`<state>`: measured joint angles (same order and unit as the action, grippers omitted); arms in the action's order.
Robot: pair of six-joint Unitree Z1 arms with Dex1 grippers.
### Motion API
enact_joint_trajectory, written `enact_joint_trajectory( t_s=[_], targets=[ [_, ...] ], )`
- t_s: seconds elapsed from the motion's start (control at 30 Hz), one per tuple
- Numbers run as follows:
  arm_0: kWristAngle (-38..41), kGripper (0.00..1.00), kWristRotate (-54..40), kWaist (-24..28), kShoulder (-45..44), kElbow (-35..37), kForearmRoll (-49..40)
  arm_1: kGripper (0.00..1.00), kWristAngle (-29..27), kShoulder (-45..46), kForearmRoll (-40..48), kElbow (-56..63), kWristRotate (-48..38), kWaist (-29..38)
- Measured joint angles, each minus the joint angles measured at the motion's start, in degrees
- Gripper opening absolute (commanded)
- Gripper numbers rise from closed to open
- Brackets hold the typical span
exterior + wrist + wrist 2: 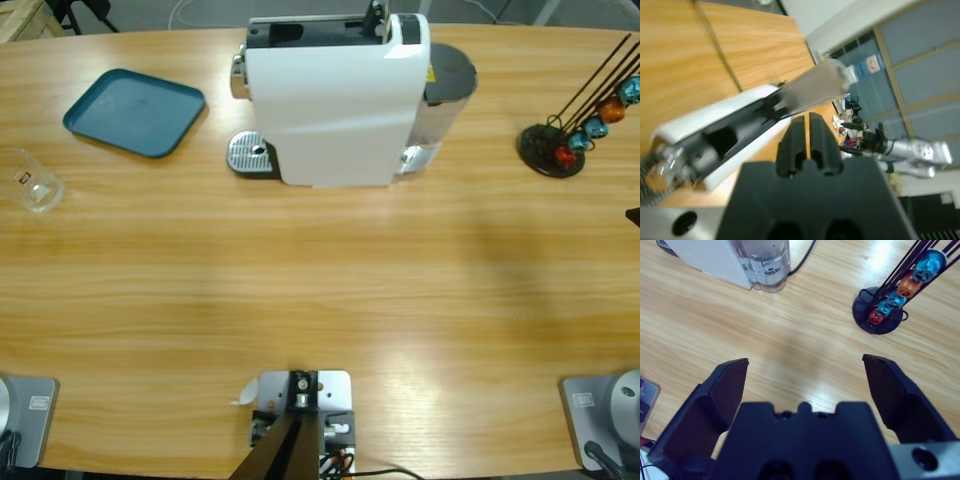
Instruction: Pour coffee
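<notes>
The left claw [809, 131] is clenched, its two black jaws pressed together with nothing between them. Just beyond its tips lies the white coffee machine [715, 135], its open black top slot [722, 137] and blurred lever [815, 85] right ahead.

The right claw [805, 375] is released, jaws spread wide above bare worktop [790, 345]. Ahead and to its right stands the black capsule rack [885, 305] with blue, orange and red capsules; ahead to its left, the machine's clear water tank [767, 262].

Beside the machine sit a teal tray [135, 112] and a clear glass cup [30, 180].
</notes>
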<state>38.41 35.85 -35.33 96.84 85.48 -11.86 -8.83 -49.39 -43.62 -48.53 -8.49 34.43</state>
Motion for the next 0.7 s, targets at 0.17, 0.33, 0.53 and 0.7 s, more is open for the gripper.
enact_joint_trajectory(
  t_s=[0.17, 0.33, 0.53, 0.7],
  targets=[
    [-0.9, 0.945, -28.8, -3.3, -3.5, -4.4, 1.7, 0.968, -7.0, 0.0, 1.6, 0.1, -3.5, 0.0],
    [-14.1, 0.996, -46.3, -6.8, -13.4, -18.4, -0.1, 0.821, -11.0, -3.7, 8.5, 1.0, -4.0, -5.0],
    [-24.9, 1.000, -53.4, -7.0, -27.5, -32.0, -6.4, 0.632, -10.5, -11.0, 22.6, 6.1, -4.0, -14.8],
    [-29.0, 1.000, -53.4, -7.1, -32.6, -38.0, -6.6, 0.505, -7.7, -19.9, 34.2, 8.7, -4.4, -19.8]
  ],
)
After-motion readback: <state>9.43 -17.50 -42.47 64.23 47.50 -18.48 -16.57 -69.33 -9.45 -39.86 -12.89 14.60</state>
